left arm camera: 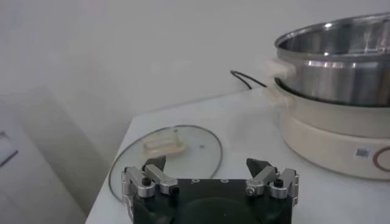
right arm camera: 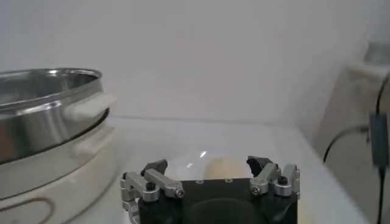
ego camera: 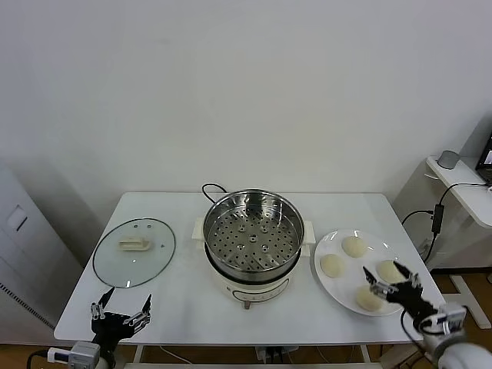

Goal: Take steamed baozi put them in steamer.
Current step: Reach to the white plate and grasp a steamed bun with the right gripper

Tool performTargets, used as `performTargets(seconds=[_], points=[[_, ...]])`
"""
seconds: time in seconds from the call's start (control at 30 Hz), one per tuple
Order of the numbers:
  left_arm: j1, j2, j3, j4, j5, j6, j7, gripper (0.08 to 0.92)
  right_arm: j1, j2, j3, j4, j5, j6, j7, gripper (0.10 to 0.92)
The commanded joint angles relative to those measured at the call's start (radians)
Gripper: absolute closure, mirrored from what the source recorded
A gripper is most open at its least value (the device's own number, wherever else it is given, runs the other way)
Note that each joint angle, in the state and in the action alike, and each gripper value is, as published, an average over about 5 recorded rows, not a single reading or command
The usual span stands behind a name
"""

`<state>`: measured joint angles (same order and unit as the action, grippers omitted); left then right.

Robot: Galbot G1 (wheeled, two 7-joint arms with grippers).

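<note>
Fingers of right gripper (ego camera: 389,280) apart, empty, over near side of plate (ego camera: 330,283), right of steamer (ego camera: 253,234). Four steamed baozi (ego camera: 354,246) on plate; nearest apparently just beside fingertips. Left gripper (ego camera: 121,305) spread, idle, left of steamer, near glass lid (ego camera: 134,251).

Baozi (ego camera: 354,246) on plate (ego camera: 327,282), right of steamer (ego camera: 253,231)
</note>
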<state>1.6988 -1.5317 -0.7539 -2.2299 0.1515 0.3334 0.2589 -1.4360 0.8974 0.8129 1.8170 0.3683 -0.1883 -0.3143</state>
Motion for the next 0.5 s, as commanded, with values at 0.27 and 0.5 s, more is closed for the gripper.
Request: performTargets(seconds=[0.27,0.5], points=[[0.005,-0.027,0.001,-0.017,0.018,-0.012,-0.006,0.177,0.64,-0.325,-0.225,-0.236,-0.66,0.025,-0.643,0.203],[0.01,-0.035,0.0,-0.023,0.019,-0.018,-0.01,0.177,1.125,-0.38,-0.734,-0.455,-0.843,0.132,-0.932,0.203]])
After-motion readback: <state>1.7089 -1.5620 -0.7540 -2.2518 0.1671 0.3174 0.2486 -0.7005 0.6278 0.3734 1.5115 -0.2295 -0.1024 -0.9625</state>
